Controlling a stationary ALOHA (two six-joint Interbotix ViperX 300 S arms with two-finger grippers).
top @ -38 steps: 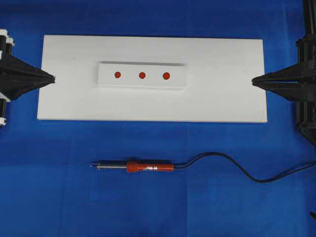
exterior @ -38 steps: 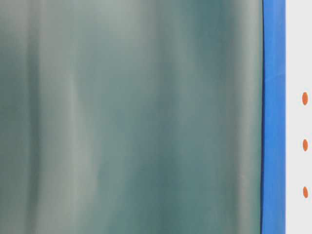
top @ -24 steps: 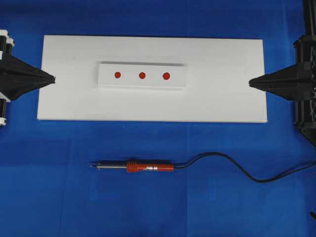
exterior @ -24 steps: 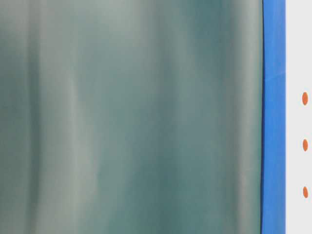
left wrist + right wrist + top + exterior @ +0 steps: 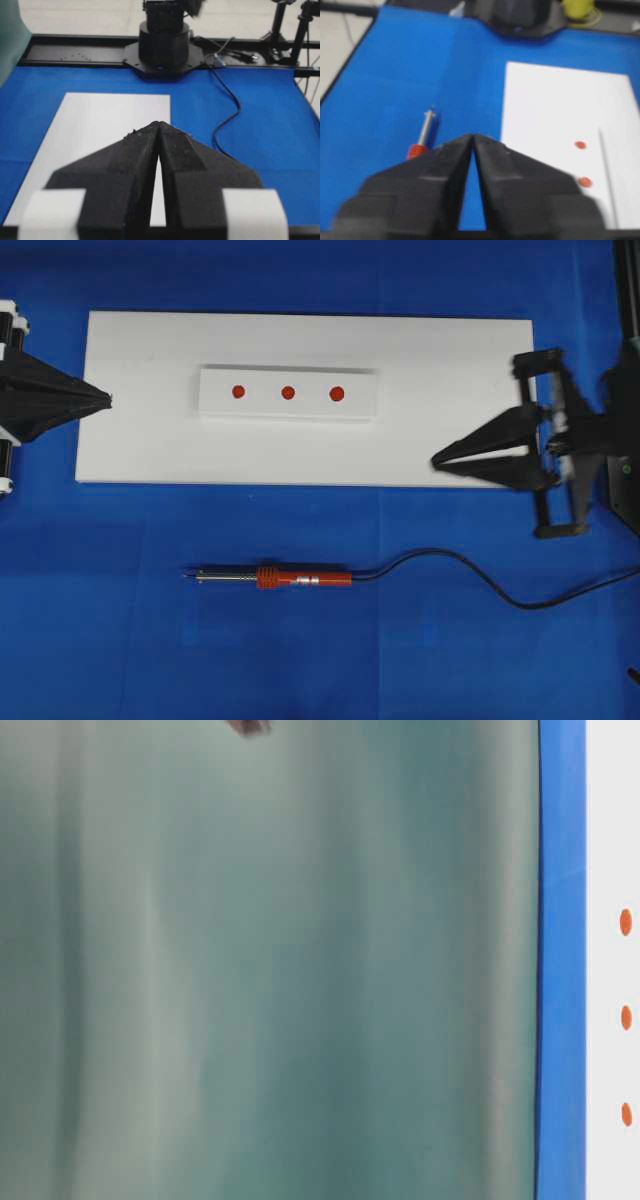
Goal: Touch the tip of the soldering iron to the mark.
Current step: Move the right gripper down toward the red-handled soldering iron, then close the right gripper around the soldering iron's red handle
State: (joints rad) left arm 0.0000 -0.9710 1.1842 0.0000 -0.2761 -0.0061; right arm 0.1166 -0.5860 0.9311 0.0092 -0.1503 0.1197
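Overhead exterior view shows the soldering iron (image 5: 290, 579) lying flat on the blue surface (image 5: 120, 640), near of the white board (image 5: 450, 360), its tip (image 5: 186, 575) pointing left and its cord (image 5: 480, 580) trailing right. No end effector touches it. The right end effector (image 5: 436, 462) hangs over the board's near right corner, fingers pinched together, empty, probably bound for the handle. The left end effector (image 5: 106, 398) sits closed at the board's left edge. Three red marks (image 5: 287, 393) line a raised white strip (image 5: 215, 405).
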